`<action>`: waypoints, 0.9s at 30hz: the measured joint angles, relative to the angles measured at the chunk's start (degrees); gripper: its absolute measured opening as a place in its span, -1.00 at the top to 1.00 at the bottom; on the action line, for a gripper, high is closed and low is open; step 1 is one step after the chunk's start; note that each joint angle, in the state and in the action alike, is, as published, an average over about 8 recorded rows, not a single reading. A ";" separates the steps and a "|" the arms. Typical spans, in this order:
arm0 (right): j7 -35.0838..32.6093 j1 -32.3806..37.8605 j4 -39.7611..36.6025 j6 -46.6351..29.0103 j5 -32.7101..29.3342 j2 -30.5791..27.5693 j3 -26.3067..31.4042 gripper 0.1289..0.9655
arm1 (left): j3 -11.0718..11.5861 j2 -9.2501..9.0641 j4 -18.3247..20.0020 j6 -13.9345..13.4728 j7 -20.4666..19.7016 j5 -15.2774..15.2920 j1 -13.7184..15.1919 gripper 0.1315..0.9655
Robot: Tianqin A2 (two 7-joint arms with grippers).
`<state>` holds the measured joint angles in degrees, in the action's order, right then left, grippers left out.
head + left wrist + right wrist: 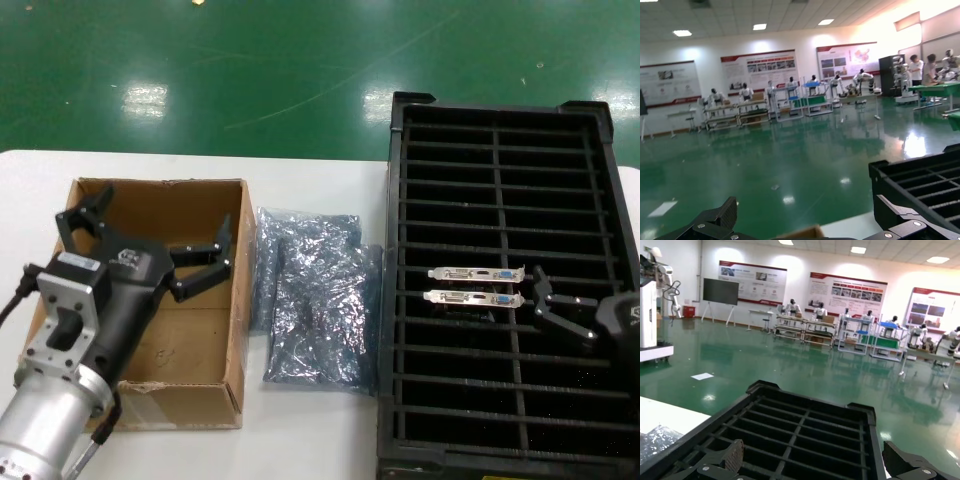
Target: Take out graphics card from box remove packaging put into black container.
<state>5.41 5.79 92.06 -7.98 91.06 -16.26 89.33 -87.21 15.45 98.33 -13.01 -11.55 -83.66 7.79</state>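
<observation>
The left gripper (pixel 150 245) hangs spread-fingered over the brown cardboard box (pixel 236 300); the right gripper (pixel 560 310), also spread, sits beside two bracketed graphics cards (pixel 476 284) slotted in the black slotted crate (pixel 500 150). Withdrawing could knock them.

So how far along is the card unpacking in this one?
Two graphics cards with silver brackets already stand in slots of the long black slotted crate. Two empty crinkly silver antistatic bags lie on the white table between crate and brown cardboard box. Nothing is in hand: the open left gripper hovers over the box, the open right gripper over the crate. No card shows in the box.
</observation>
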 joint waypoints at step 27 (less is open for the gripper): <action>-4.84 -5.18 -0.35 7.14 10.80 -0.84 2.10 -1.00 | -3.99 1.56 -5.96 11.64 10.34 -17.42 -6.97 -1.00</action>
<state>0.57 0.61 91.71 -0.84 101.86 -17.09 91.43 -91.20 17.01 92.37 -1.37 -1.21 -101.09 0.82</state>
